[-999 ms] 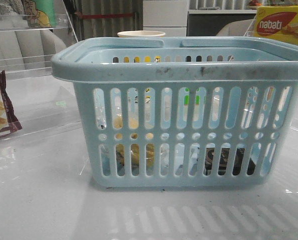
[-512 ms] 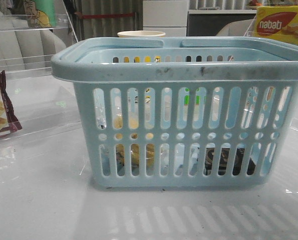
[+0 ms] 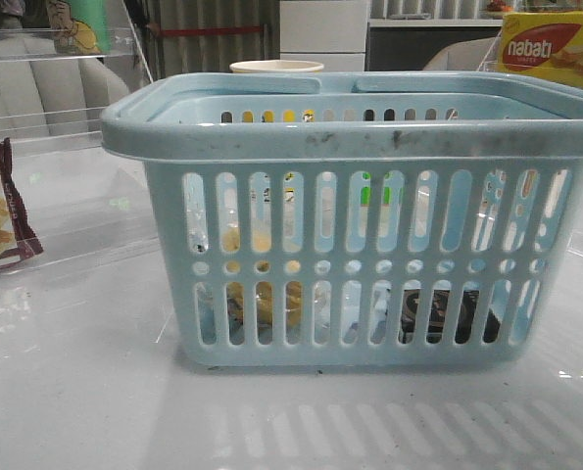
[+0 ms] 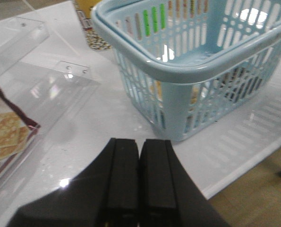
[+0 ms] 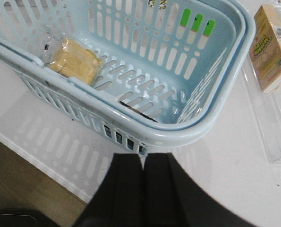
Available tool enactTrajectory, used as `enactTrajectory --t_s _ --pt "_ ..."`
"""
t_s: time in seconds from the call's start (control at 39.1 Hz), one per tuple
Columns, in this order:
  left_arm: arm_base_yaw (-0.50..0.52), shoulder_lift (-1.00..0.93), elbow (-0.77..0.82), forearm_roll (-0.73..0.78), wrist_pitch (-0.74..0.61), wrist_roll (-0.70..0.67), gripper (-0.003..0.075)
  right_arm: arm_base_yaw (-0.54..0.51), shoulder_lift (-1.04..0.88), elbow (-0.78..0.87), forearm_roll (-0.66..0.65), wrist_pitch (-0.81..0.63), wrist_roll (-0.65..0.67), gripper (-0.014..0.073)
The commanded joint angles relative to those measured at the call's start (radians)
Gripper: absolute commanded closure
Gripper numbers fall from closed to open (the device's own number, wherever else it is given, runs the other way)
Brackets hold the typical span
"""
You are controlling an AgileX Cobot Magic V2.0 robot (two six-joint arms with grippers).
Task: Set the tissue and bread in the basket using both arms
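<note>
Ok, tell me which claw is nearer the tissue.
Right. The right claw sits just outside the basket rim near the tissue; the left claw is off the basket's opposite end.

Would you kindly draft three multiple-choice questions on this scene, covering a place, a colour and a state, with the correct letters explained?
1. Where is the bread?
A. inside the basket
B. on the table beside the basket
C. in a gripper

2. What colour is the basket?
A. red
B. light blue
C. black

3. How do the fingers of the left gripper stand?
A. wide apart
B. closed on the bread
C. closed together, holding nothing

Answers:
1. A: the right wrist view shows the bread lying on the basket floor.
2. B: every view shows its walls and rim light blue.
3. C: the left wrist view shows its fingers pressed together with nothing between them.
</note>
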Motion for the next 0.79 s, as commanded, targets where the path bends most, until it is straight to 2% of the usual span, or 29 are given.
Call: enactTrajectory --t_s 0.0,0.2,0.41,0.61,0.77 --pt "0.089 -0.084 0.048 0.019 -0.115 0.000 0.0629 0.001 -0.004 -0.025 -0.014 -0.063 -0.008 0.0538" --pt "0.279 -0.250 0.276 0.019 -0.386 0.000 0.0629 0.001 -0.004 -0.025 -0.014 -0.063 -0.008 0.0538" --pt "0.418 -0.371 0.413 0.003 -0.536 0.000 0.0629 0.001 -0.004 -0.025 -0.014 -0.063 -0.008 0.0538" --pt "0.436 -0.389 0.496 0.003 -0.661 0.000 0.0629 0.001 -0.004 -0.025 -0.014 -0.062 -0.008 0.0538" --pt "0.436 -0.389 0.493 0.003 -0.677 0.000 0.0629 0.001 -0.003 -0.025 -0.014 -0.060 -0.008 0.0538"
